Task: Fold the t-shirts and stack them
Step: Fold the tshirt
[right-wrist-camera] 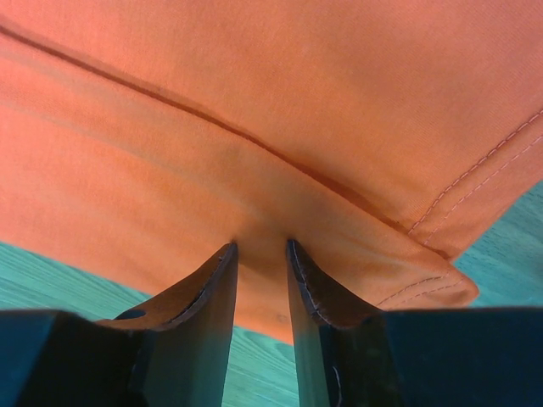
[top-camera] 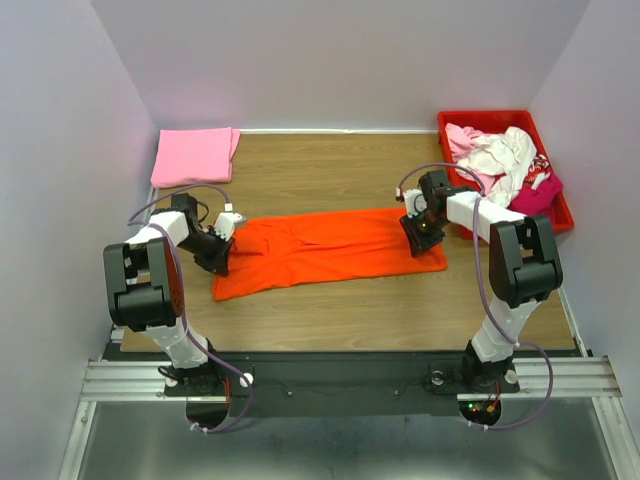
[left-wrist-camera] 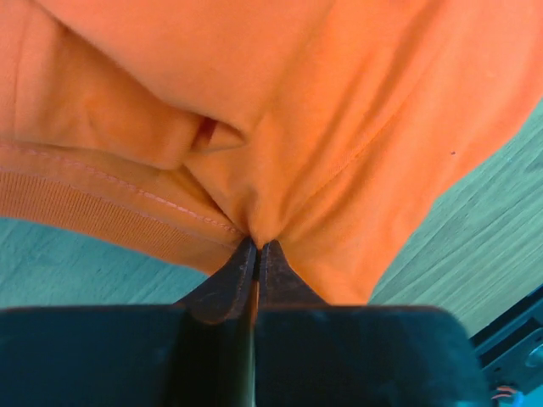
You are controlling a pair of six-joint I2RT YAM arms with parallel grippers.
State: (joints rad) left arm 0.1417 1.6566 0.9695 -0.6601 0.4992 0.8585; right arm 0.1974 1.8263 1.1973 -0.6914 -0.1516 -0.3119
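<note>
Orange shirt: bright orange cloth t-shirt [top-camera: 330, 250] is laid out as a long band across the middle of the wooden worktop [top-camera: 330, 180], its left end lying nearer the arm bases than its right end.
Left tool: left tool [left-wrist-camera: 256, 244] is set at the shirt's left end. The fingers are pressed together on a bunched fold of orange cloth, and a ribbed band is seen just beside the pinch.
Right tool: right tool [right-wrist-camera: 261, 246] is set at the shirt's right end by a stitched hem. The fingers are narrowly apart with orange cloth seen between them. A firm clamp cannot be told.
Pink shirt: folded light pink cloth t-shirt [top-camera: 193, 156] is placed at the far left corner, well apart from the orange one.
Crate: red plastic crate [top-camera: 490, 116] is at the far right, filled with a heap of white and magenta cloth shirts [top-camera: 505, 160].
</note>
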